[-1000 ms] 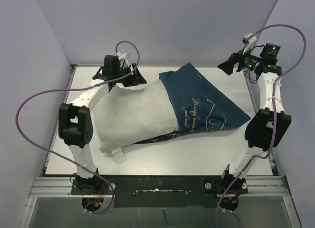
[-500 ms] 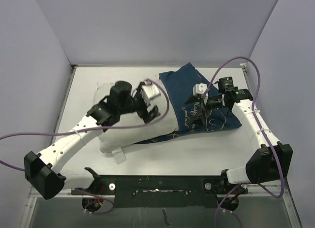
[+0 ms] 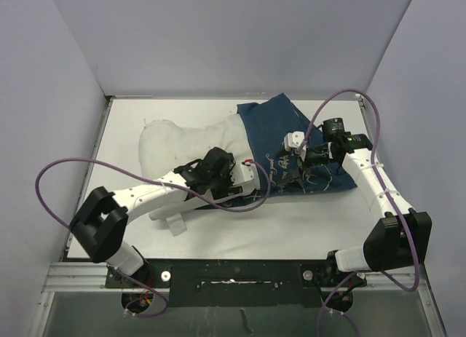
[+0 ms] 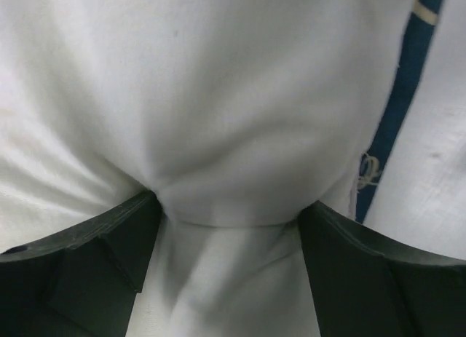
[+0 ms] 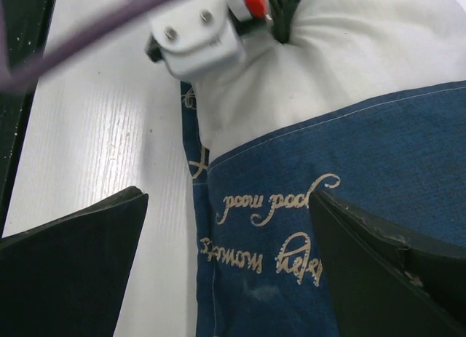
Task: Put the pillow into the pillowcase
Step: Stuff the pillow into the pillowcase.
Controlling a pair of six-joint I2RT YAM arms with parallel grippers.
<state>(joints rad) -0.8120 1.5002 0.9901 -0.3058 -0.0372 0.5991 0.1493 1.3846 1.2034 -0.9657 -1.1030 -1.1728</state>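
**Two grippers open: one pressed into the pillow, one over the pillowcase**

Both sets of jaws stand apart, and we see the left one closing on the pillow.

We find the left gripper pushed down into the pillow. White fabric bulges up between its dark fingers and touches the inner face of each. A crease gathers at both fingertips. We read this as a partly open gripper closing to clamp the stuffing. Off to one side of it, a strip of navy cloth shows past the pillow's edge.

We see the right gripper open wider and holding nothing. It hangs over the pillowcase, whose stitched hem and cream script run across the gap between the fingers. Beyond its fingertips the pillow's white end goes in under that hem. The left wrist sits close there.

The left arm lies low along the pillow's near edge. The right arm reaches in from its folded elbow, its wrist turned down.

The pillow lies on the tabletop, mostly outside the pillowcase.
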